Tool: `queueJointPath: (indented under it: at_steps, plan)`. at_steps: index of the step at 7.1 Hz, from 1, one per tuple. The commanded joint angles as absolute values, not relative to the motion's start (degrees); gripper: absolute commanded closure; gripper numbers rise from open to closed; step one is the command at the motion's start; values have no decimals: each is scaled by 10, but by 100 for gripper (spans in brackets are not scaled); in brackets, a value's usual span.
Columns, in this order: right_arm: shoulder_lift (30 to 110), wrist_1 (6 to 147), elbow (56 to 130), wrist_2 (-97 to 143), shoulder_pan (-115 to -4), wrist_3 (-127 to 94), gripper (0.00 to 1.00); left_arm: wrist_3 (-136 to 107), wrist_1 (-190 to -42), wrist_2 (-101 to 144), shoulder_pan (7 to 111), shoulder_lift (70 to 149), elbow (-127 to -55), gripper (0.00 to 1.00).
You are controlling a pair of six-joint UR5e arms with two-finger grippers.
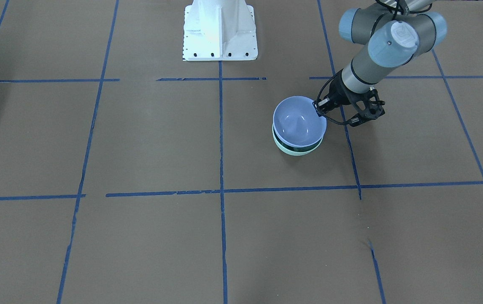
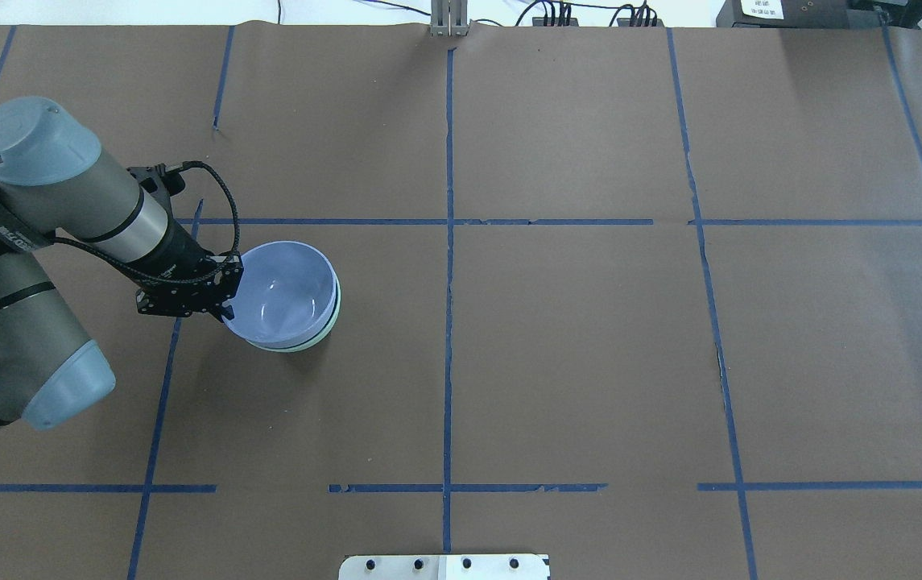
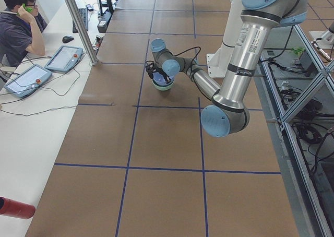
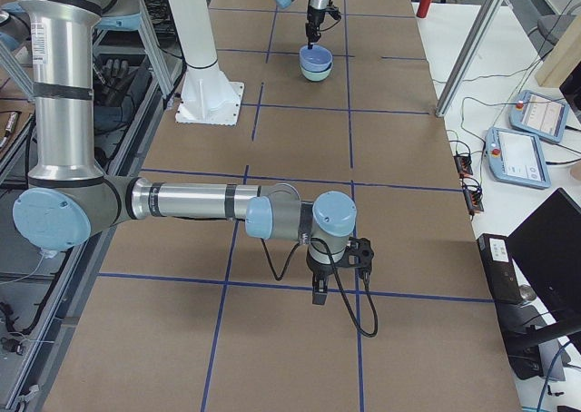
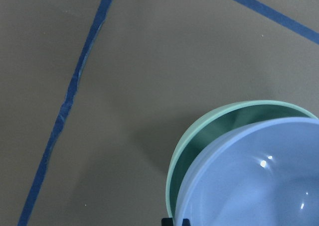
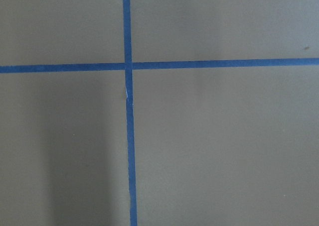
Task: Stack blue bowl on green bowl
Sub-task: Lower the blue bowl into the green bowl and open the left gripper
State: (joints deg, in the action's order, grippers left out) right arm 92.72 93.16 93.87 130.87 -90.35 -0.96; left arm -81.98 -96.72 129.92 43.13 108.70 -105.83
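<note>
The blue bowl (image 1: pixel 299 122) sits inside the green bowl (image 1: pixel 296 150), a little off centre and tilted, so the green bowl shows only as a mint rim (image 2: pixel 335 316) below and beside it. My left gripper (image 1: pixel 320 110) is shut on the blue bowl's rim on the robot's side (image 2: pixel 229 304). In the left wrist view the blue bowl (image 5: pixel 259 181) overlaps the green bowl (image 5: pixel 219 122), with a dark fingertip (image 5: pixel 172 221) at the bottom edge. My right gripper (image 4: pixel 320 294) hangs over bare table far from the bowls; I cannot tell whether it is open or shut.
The white robot base (image 1: pixel 220 29) stands at the table's edge. Blue tape lines (image 1: pixel 221 139) divide the brown table into squares. An operator (image 3: pixel 15 28) sits at a side desk with tablets (image 3: pixel 63 58).
</note>
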Motion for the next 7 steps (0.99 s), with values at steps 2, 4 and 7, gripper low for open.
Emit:
queueJointPath:
  at_steps: [2, 4, 7]
  plan:
    - [927, 932, 939, 1309, -904, -9, 0, -818, -969, 1300, 431, 1092, -1045, 100]
    - [927, 932, 939, 1309, -904, -9, 0, -816, -969, 1300, 431, 1092, -1037, 100]
    - [927, 932, 939, 1309, -904, -10, 0, -817, -969, 1299, 431, 1092, -1037, 11]
